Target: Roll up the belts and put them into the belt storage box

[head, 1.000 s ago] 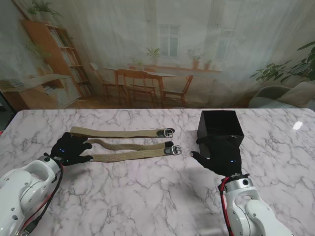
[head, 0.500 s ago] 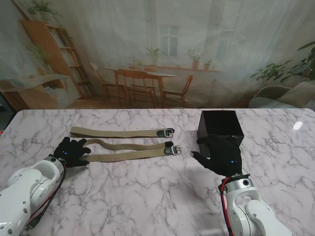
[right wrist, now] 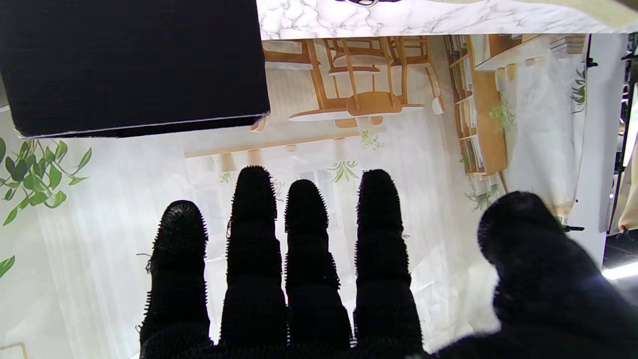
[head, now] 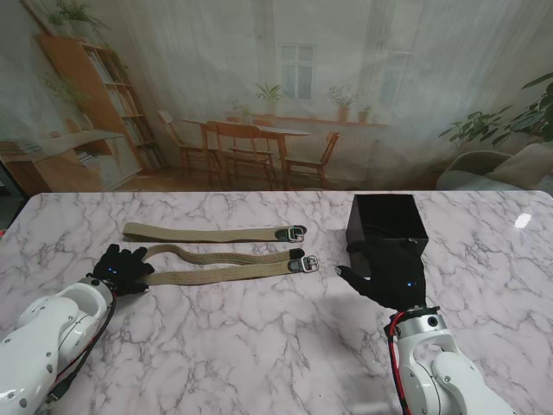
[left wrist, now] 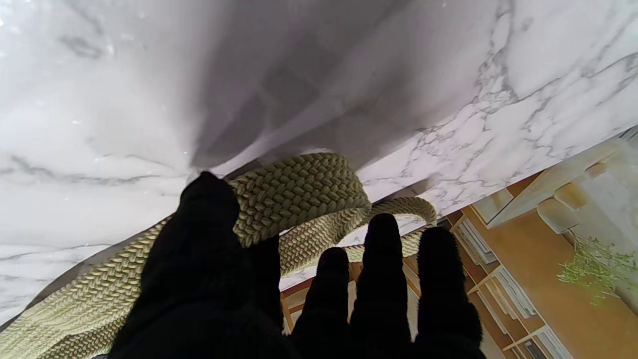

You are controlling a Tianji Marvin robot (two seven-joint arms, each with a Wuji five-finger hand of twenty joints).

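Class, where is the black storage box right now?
In the stand view, the black storage box sits right of the belt buckles, just beyond the right hand.

The table (head: pixel 259 346) is white marble run through with grey veins. On it lie two belts (head: pixel 216 233) of a pale olive-khaki, their weave a braided herringbone, each ending in a dark buckle (head: pixel 296 232) with a glint of silver. The box (head: pixel 386 226) is matt black, both hands (head: pixel 123 269) wear fuzzy black gloves, and the arms (head: pixel 52 333) are glossy white with red and black cables.
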